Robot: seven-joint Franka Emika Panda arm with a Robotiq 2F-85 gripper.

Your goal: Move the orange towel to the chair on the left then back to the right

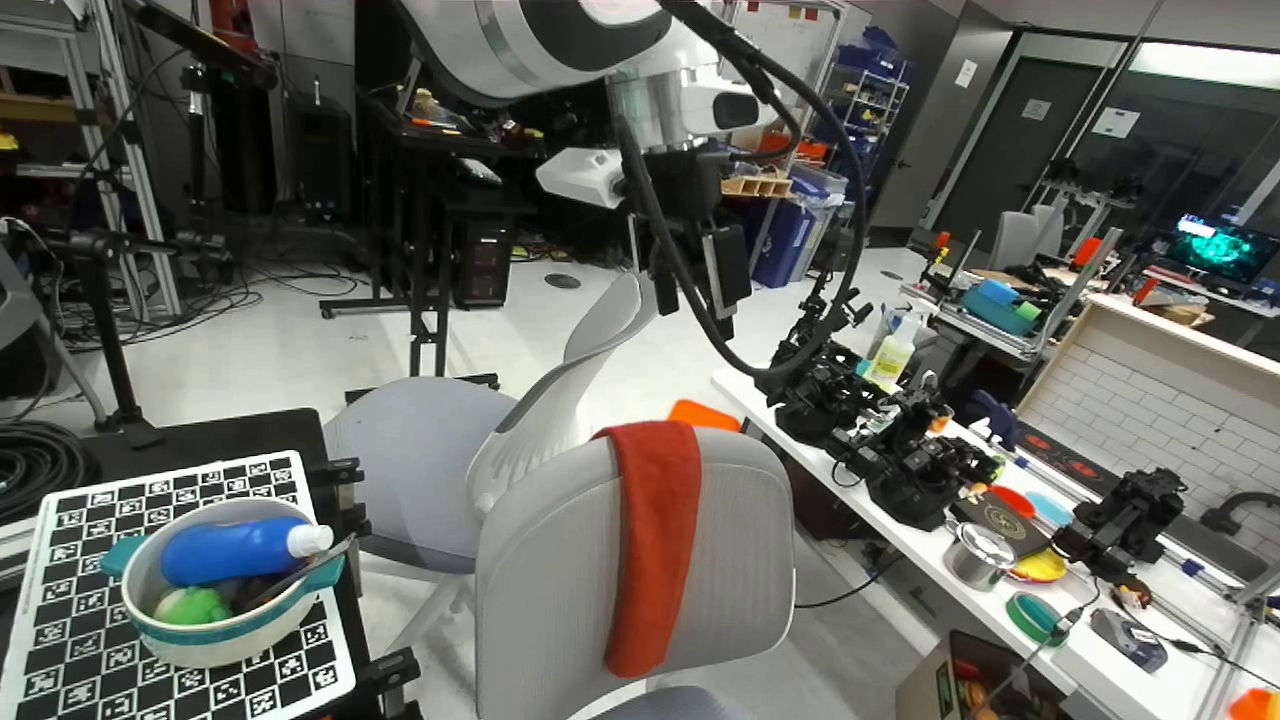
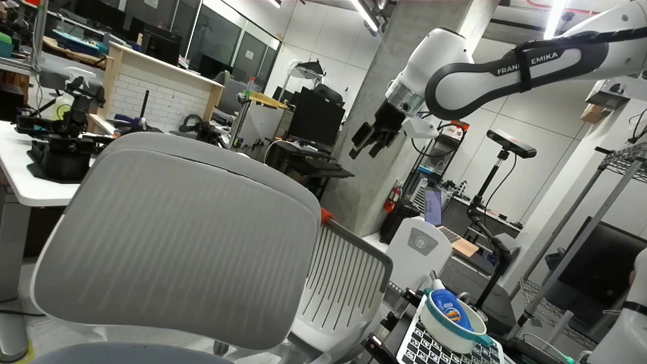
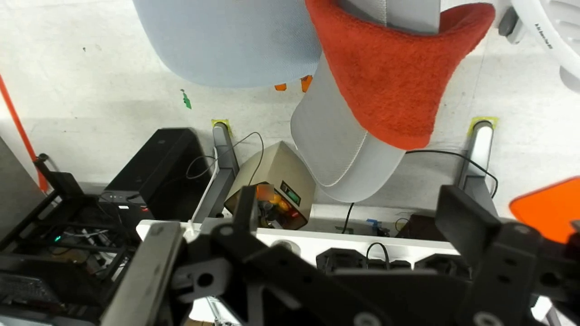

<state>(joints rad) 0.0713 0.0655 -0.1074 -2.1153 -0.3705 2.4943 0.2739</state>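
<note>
An orange-red towel hangs folded over the top of a grey chair back, draping down its front. In an exterior view only a small corner of the towel shows on the slatted chair, the rest hidden by the nearer chair. In the wrist view the towel lies across the chair back, above the jaws. A second grey chair stands beside it; its back carries nothing. My gripper is open and empty, above and apart from the chairs; it also shows in the other views.
A pot with a blue bottle stands on a checkered board beside the chairs. A white table bears small black robot arms. A black cable loops beside my gripper. An orange object lies on the floor.
</note>
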